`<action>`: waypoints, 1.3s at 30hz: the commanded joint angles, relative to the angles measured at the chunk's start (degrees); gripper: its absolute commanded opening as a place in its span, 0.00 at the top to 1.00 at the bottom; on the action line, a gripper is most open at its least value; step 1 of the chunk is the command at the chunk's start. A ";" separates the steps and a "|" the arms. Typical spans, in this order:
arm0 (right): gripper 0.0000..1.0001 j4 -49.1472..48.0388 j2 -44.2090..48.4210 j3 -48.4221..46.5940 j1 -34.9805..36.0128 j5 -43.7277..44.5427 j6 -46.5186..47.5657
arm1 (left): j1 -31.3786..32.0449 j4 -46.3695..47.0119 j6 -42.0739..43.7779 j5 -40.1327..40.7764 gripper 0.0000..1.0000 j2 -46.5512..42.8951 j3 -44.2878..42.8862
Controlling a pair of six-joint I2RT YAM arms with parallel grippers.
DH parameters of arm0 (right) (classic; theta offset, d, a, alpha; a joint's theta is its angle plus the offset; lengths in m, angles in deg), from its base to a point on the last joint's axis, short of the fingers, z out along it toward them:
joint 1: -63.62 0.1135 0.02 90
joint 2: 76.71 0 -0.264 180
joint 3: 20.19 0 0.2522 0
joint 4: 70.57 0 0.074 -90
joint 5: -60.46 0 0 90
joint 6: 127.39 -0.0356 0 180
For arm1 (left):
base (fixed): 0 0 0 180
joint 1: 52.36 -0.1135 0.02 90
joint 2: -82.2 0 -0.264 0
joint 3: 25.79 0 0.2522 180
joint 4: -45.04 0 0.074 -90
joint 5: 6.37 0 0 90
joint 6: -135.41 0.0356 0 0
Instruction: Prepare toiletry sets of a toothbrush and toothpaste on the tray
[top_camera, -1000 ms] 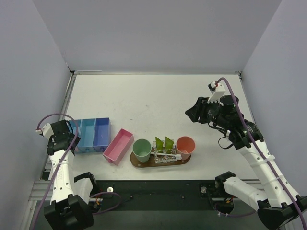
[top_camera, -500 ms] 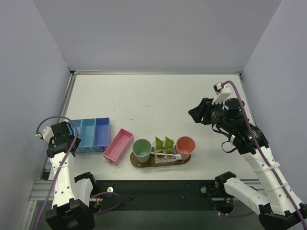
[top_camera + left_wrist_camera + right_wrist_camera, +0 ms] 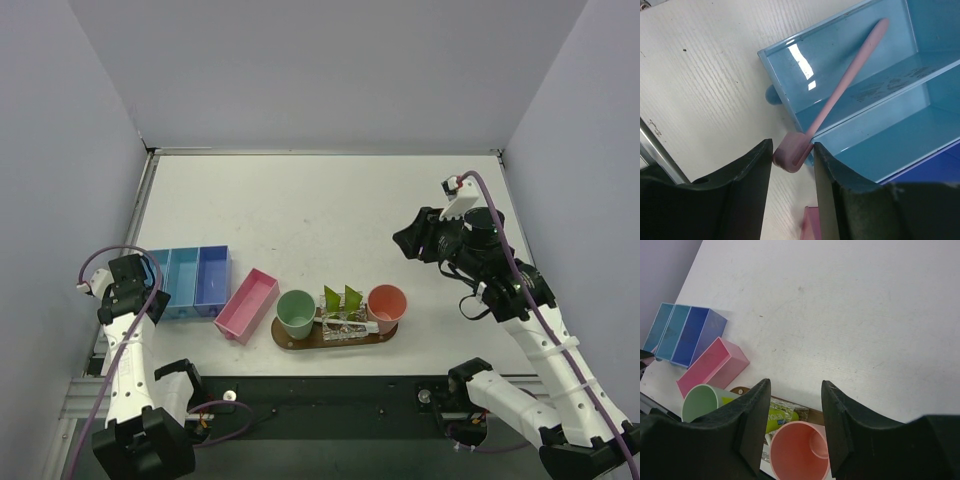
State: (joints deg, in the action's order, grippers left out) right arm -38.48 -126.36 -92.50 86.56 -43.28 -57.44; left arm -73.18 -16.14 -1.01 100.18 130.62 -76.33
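The pink toothbrush (image 3: pixel 850 75) slants across the light-blue bin (image 3: pixel 850 95). Its thick end sits between the jaws of my left gripper (image 3: pixel 792 150), which is closing on it at the bin's near-left corner (image 3: pixel 128 290). The brown oval tray (image 3: pixel 335 340) lies at the front centre. On it stand a green cup (image 3: pixel 296 313), a salmon cup (image 3: pixel 386 302) and green toothpaste tubes (image 3: pixel 341 298) in a clear holder. My right gripper (image 3: pixel 405 238) is open and empty, up over the table right of the tray. Its wrist view (image 3: pixel 794 385) looks down on the salmon cup (image 3: pixel 800 450).
Three joined blue bins (image 3: pixel 185 280) stand at the left, with a pink bin (image 3: pixel 247 303) angled between them and the tray. The grey side walls stand close to both arms. The table's front edge runs just below the tray.
My right arm has drawn back a little to the right, away from the tray. My left gripper has shifted slightly toward the near edge, still at the blue bin's corner.
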 commanded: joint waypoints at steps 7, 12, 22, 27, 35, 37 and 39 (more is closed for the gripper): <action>0.60 -3.21 0.78 1.41 0.00 1.26 0.89 | -0.36 -1.18 -0.87 -0.47 0.70 -1.31 -2.25; 0.59 -3.56 1.04 1.94 0.00 1.43 0.89 | -0.36 -1.71 -0.43 -0.91 0.85 -2.19 -3.21; 0.59 -4.79 0.78 3.35 0.00 1.52 1.33 | -0.45 -2.50 4.48 -2.14 1.00 -4.92 -5.94; 0.59 -5.06 0.96 3.96 -0.09 1.87 1.51 | -0.45 -2.50 6.42 -3.81 1.00 -5.09 -6.64; 0.59 -5.41 2.36 5.19 -0.09 3.19 2.21 | -0.19 -3.91 10.82 -4.78 1.00 -5.54 -10.86; 0.59 -5.49 2.45 5.28 0.00 3.19 2.21 | -0.28 -4.43 11.61 -5.92 1.00 -5.27 -12.53; 0.59 -5.50 2.63 5.19 0.00 3.37 2.39 | -0.19 -4.79 12.57 -6.62 1.00 -5.01 -13.67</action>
State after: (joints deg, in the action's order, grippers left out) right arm -41.48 -124.61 -87.36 86.56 -41.18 -56.13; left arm -73.21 -20.20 8.63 95.49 125.77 -85.46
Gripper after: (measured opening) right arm 0.412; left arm 0.308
